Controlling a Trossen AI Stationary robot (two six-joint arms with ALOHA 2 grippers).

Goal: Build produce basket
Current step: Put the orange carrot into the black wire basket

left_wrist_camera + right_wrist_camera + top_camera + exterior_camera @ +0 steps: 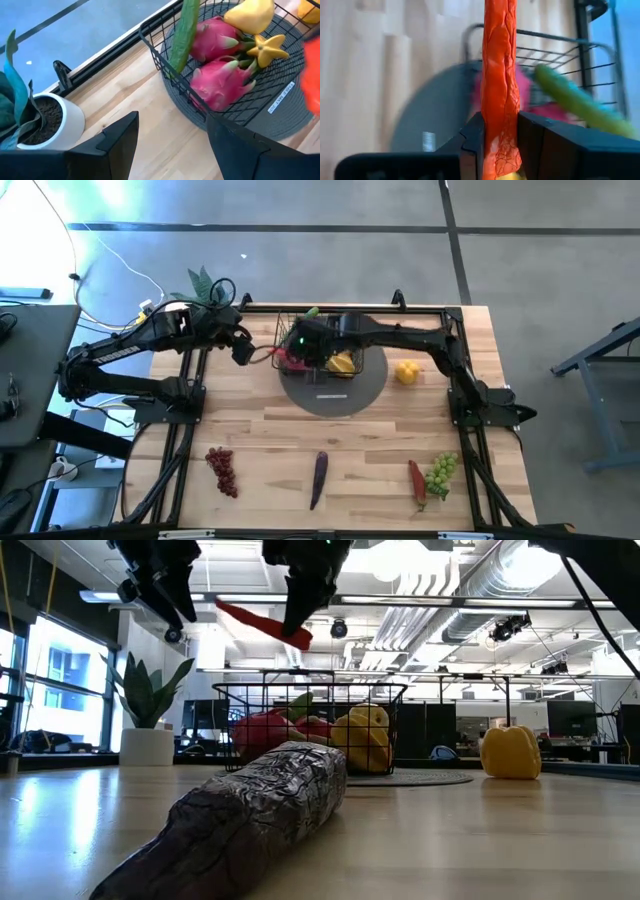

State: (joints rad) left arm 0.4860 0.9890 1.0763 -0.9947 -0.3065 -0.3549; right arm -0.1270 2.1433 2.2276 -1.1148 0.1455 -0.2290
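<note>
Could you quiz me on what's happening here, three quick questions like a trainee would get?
1. True or false: the right gripper has its fingers closed on a long red-orange pod.
2. Which lies inside the basket? A) green cucumber B) purple pod C) red grapes
3. What stands empty beside the basket, fingers apart?

Key: 1 true; 2 A; 3 the left gripper.

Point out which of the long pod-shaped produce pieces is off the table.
The orange-red pod, clamped in the right gripper above the basket. The purple pod and red pod lie on the wood.
</note>
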